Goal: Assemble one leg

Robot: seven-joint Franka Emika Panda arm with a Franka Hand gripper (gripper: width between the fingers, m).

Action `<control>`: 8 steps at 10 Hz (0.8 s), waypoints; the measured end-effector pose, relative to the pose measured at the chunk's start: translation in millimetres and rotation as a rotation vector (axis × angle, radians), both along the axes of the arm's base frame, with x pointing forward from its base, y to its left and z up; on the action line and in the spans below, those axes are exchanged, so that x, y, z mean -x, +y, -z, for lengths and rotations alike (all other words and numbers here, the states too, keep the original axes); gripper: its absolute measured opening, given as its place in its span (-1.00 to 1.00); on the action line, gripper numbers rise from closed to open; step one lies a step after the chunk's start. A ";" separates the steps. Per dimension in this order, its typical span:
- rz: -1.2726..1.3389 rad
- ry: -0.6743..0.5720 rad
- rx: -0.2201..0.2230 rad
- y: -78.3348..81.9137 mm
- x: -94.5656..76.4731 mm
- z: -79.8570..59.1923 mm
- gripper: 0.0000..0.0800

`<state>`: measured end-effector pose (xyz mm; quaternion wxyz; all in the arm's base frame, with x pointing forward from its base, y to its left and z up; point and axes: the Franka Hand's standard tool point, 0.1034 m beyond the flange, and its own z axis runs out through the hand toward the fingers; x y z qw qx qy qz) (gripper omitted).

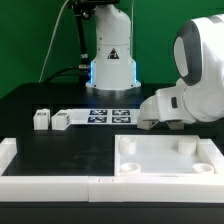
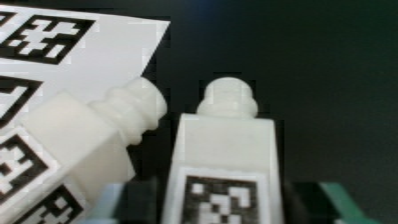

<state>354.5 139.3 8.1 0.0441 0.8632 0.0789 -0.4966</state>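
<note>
In the wrist view one leg (image 2: 222,150), a white block with a knobbed end and a square tag, lies lengthwise between my gripper's (image 2: 226,205) fingers (image 2: 139,203), which are still closing on it. A second leg (image 2: 93,135) with tags on its side lies close beside it. In the exterior view my gripper (image 1: 141,119) is low at the table, just off the marker board's (image 1: 110,114) right end; the leg it is about to grip is hidden by the hand. Two more legs (image 1: 41,120) (image 1: 61,121) stand at the exterior view's left.
The large flat white panel (image 1: 165,155) with corner sockets lies in front of my gripper. A white raised rail (image 1: 40,170) runs along the front left. The marker board also shows in the wrist view (image 2: 71,40). The robot base (image 1: 112,60) stands behind.
</note>
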 end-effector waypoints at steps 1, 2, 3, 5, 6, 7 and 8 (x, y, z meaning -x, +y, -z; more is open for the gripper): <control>0.000 0.000 0.000 0.0 0.0 0.0 -0.29; 0.000 0.000 0.000 0.0 0.0 0.0 -0.29; 0.000 0.000 0.000 0.0 0.0 0.0 -0.29; 0.000 0.000 0.000 0.0 0.0 0.0 -0.29; -0.003 0.012 0.000 -0.7 -1.1 -5.2 -0.29; -0.005 0.024 0.000 -2.1 -7.4 -21.4 -0.29; -0.005 0.038 0.003 -5.0 -12.0 -39.2 -0.29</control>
